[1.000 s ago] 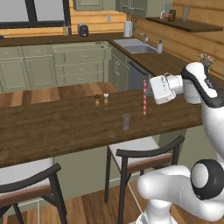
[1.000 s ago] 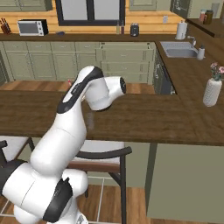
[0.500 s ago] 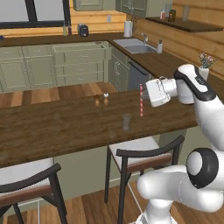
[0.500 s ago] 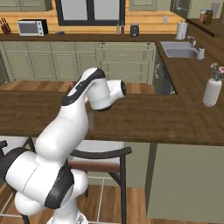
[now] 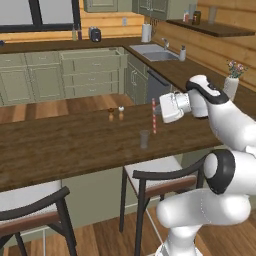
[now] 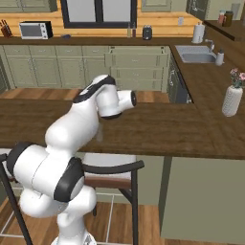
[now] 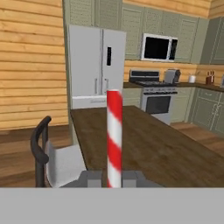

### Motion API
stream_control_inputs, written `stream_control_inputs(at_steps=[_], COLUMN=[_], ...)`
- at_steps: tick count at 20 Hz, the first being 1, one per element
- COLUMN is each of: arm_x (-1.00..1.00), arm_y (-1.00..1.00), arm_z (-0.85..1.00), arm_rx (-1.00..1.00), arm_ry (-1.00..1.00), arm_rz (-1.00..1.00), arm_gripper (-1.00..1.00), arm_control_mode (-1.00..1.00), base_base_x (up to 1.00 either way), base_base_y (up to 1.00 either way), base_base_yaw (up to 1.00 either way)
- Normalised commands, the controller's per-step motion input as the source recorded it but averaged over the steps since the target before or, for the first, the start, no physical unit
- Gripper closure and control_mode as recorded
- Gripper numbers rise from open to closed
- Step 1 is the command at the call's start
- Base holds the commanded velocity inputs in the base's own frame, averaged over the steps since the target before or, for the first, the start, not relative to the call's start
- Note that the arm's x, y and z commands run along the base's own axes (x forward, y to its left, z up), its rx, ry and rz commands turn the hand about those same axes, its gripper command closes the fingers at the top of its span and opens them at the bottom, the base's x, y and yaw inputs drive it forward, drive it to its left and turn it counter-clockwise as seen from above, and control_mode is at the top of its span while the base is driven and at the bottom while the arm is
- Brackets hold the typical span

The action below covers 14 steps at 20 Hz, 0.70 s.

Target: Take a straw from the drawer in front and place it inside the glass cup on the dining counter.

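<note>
pincer [image 5: 156, 112]: closed on straw [image 5: 154, 116] | straw: upright, held above table [image 5: 65, 145] | glass cup [image 5: 144, 139]: standing on table, just beside and below straw, not touching

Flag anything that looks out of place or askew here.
Nothing is spilled or broken. One drawer in the far cabinets stands open. The straw is upright in the shut gripper, above the counter beside the cup, not yet in it.
</note>
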Motion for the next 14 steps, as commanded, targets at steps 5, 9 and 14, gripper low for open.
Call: stream_control_inputs(at_steps=[5, 9, 14], arm_x=[0.60, 0.61, 0.46], arm_y=[0.00, 0.00, 0.00], arm_z=[-0.28, -0.27, -0.29], arm_rx=[0.00, 0.00, 0.00], arm_ry=[0.01, 0.01, 0.01], arm_rz=[0.00, 0.00, 0.00], arm_gripper=[1.00, 1.00, 1.00], arm_control_mode=[-1.00, -1.00, -1.00], base_base_x=[0.00, 0.00, 0.00], base_base_y=[0.00, 0.00, 0.00], base_base_yaw=[0.00, 0.00, 0.00])
